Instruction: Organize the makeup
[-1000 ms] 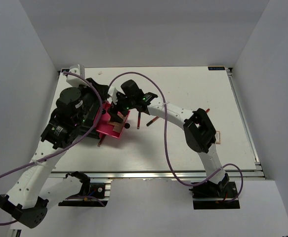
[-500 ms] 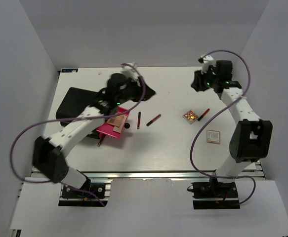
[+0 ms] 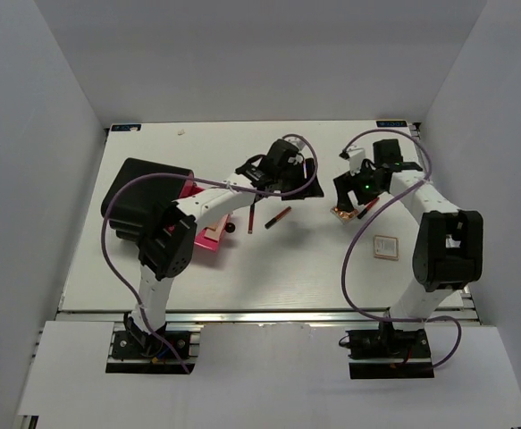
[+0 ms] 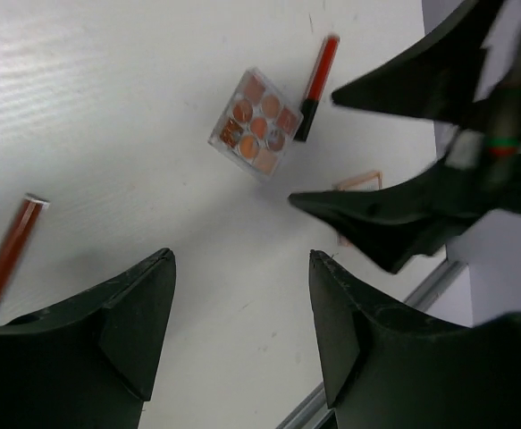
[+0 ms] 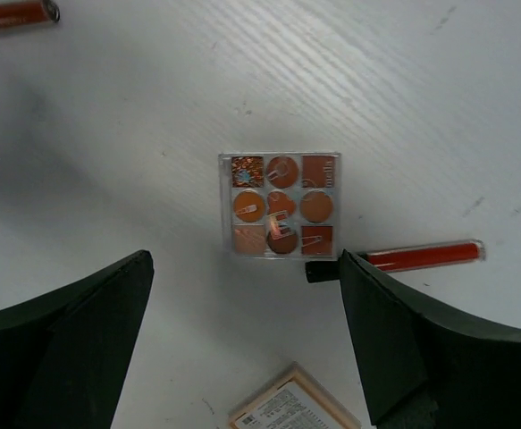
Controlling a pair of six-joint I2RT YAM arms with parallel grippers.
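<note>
Coppery palette (image 5: 281,206) between spread right fingers (image 5: 72,331); untouched.

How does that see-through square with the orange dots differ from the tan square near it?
The coppery palette shows nine coppery pans through a clear case; the tan palette shows only a pale printed face with a tan border. The coppery palette has a red stick right at its corner; the tan palette lies alone. Both are flat squares on the table.
</note>
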